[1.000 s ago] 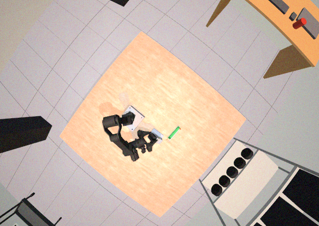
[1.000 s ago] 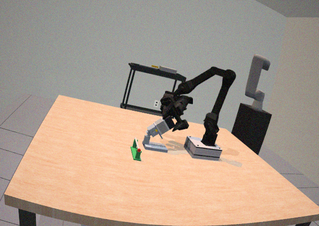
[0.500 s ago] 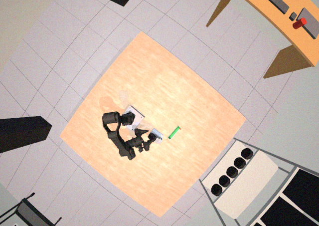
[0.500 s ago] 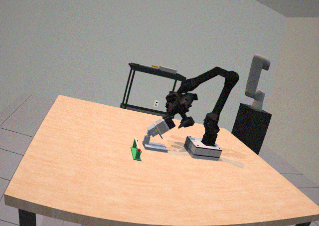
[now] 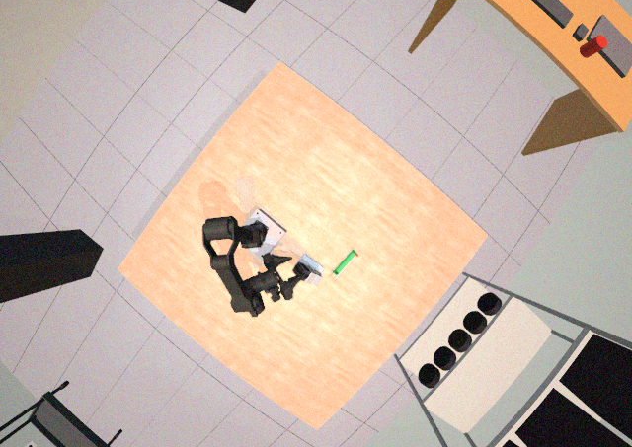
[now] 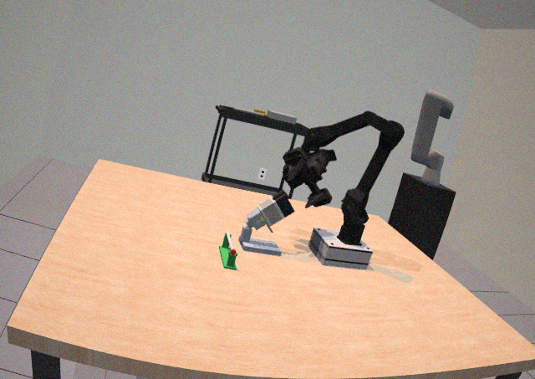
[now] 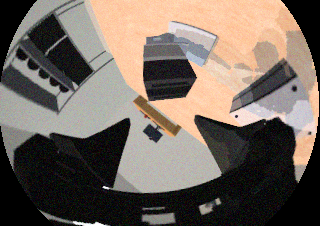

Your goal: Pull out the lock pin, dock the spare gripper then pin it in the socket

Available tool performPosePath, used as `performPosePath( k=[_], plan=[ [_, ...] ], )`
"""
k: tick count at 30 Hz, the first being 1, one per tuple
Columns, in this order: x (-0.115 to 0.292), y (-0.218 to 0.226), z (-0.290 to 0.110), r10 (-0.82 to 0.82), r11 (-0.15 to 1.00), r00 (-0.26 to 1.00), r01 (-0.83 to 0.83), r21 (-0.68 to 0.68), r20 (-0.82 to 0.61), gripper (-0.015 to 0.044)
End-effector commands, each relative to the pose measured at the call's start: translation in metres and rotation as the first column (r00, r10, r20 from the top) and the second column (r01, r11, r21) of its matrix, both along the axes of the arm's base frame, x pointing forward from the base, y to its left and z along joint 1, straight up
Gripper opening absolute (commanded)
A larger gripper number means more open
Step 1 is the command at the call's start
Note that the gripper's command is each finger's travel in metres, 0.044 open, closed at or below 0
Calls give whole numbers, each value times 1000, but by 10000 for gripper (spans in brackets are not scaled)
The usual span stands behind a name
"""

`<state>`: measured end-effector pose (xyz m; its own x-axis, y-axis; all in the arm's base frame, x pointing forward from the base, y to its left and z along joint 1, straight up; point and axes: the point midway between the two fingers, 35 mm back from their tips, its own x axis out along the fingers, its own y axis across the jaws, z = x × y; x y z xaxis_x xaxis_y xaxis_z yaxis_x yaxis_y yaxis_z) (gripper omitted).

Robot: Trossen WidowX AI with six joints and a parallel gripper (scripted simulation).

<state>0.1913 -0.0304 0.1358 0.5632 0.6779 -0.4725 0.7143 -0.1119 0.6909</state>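
My gripper [image 6: 296,193] [image 7: 163,120] is open and empty, above and behind the spare gripper's dark end, with a gap showing in the exterior view. The spare gripper [image 6: 272,211] [image 7: 167,68], a grey block with a black end, sits tilted on the mount's short post, black end up. Its seating in the socket is too small to judge. The mount's blue-grey base [image 6: 261,248] [image 7: 206,37] [image 5: 311,261] lies flat on the table. The green holder [image 5: 344,262] [image 6: 225,258] stands beside it, with a red knob [image 6: 233,252] at one end. Whether a pin is through the socket cannot be told.
The arm's white and grey base box [image 5: 274,226] [image 6: 348,256] [image 7: 272,103] stands to the right of the mount. The wooden table [image 5: 356,177] [image 6: 172,305] has its edges well away from the mount. A shelf cart [image 6: 255,116] stands beyond the table.
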Motion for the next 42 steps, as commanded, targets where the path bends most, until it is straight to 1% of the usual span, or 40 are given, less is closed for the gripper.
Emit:
performPosePath(
  k=[1, 14, 15, 19, 22, 26, 29, 34, 39, 42],
  plan=[
    [0, 0, 10, 0, 1000, 1000, 0, -1, 1, 440],
    [0, 0, 38, 0, 1000, 1000, 0, 14, -11, 440],
    [0, 0, 30, 0, 1000, 1000, 0, 16, -13, 440],
    [0, 0, 30, 0, 1000, 1000, 0, 16, -13, 440],
    [2, 11, 27, 7, 1000, 999, -7, -4, -35, 361],
    [9, 41, 22, 5, 999, 998, -8, -41, -59, 256],
    [13, 64, 24, -3, 999, 999, 1, -37, -46, 180],
    [13, 99, 37, -6, 1000, 1000, 6, 31, -1, 180],
    [13, 101, 37, -6, 999, 1000, 6, 35, 1, 180],
    [17, 101, 36, -4, 1000, 1000, 4, 4, -16, 180]
  ],
)
